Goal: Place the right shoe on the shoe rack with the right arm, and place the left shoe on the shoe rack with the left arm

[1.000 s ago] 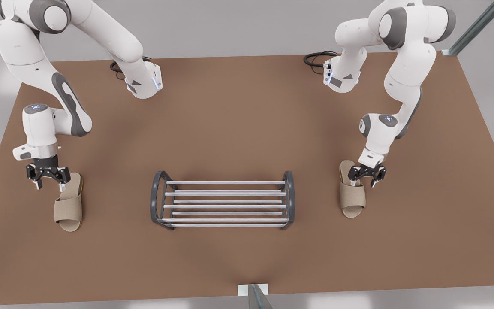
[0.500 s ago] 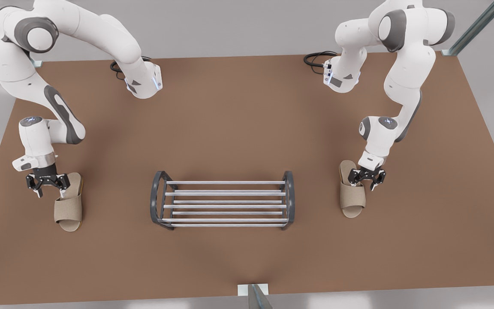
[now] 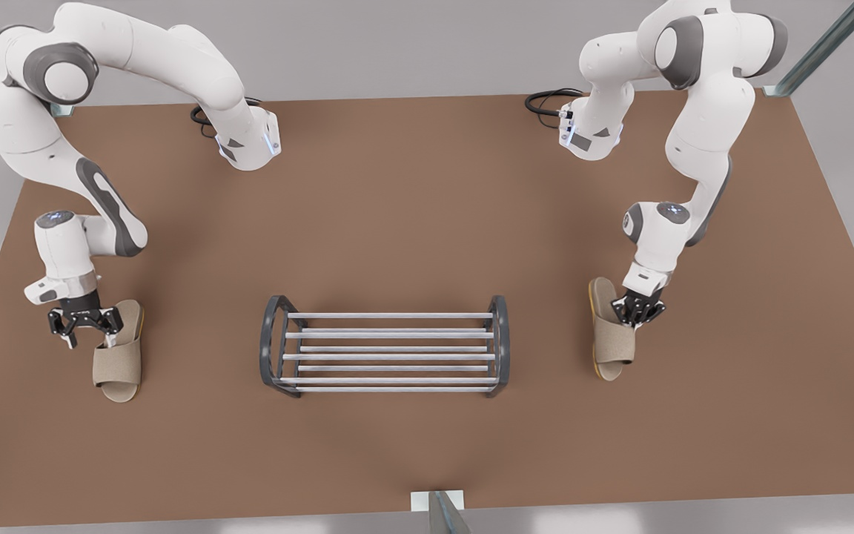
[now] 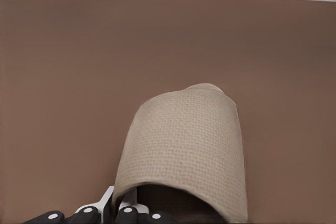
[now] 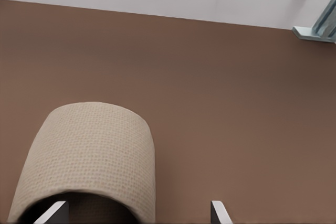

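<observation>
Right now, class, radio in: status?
Left gripper shut on left shoe, tilted. Right gripper open beside right shoe. Rack between them, no shoes on it yet.

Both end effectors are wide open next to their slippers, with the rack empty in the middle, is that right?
Not quite. The front view shows the left end effector closed on the left shoe, which is tipped on edge. The right end effector is open at the right shoe, and the shoe rack is empty.

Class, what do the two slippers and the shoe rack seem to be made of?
The left shoe and right shoe look like matte beige woven fabric, going by the visible weave. The thin yellow soles are perhaps foam. The shoe rack has glinting, silvery, metal-looking bars and dark grey end frames, plastic or painted metal.
</observation>
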Available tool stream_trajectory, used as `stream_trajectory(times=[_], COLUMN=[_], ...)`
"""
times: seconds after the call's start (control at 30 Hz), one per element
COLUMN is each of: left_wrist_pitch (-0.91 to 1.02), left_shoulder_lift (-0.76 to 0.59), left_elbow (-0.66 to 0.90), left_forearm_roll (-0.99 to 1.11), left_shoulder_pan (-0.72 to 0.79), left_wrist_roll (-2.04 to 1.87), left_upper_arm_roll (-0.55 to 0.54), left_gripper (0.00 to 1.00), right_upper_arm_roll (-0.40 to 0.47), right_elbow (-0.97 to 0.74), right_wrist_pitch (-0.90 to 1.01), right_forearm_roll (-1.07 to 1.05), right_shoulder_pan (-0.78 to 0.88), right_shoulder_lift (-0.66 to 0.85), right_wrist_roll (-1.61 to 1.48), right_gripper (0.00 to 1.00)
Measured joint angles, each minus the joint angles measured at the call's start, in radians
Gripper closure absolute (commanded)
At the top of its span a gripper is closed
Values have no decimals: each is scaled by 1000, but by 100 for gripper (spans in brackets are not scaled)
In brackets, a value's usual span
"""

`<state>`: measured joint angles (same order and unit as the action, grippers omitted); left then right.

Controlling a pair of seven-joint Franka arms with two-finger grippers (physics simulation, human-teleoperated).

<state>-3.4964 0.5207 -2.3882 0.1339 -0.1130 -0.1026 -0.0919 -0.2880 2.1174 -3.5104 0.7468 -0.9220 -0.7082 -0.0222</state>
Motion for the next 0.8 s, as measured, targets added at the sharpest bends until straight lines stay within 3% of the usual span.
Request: stream_trajectory(times=[0.23, 0.37, 0.8], left_wrist_pitch=[0, 43, 560], left_shoulder_lift=[-24, -66, -225], left_elbow=[34, 128, 535], left_forearm_roll=[-8, -10, -1], left_shoulder_pan=[-12, -9, 73], left_wrist_roll=[-5, -19, -113], left_upper_arm_roll=[-4, -45, -149], left_gripper=[79, 79, 79], right_upper_arm_roll=[0, 0, 1], right_elbow=[-12, -22, -79], right_wrist_pitch=[0, 0, 0], right_forearm_roll=[23, 40, 87], right_shoulder_pan=[-13, -21, -37], right_shoulder_lift=[-9, -22, -94], right_wrist_roll=[-3, -5, -8], right_gripper=[0, 0, 0])
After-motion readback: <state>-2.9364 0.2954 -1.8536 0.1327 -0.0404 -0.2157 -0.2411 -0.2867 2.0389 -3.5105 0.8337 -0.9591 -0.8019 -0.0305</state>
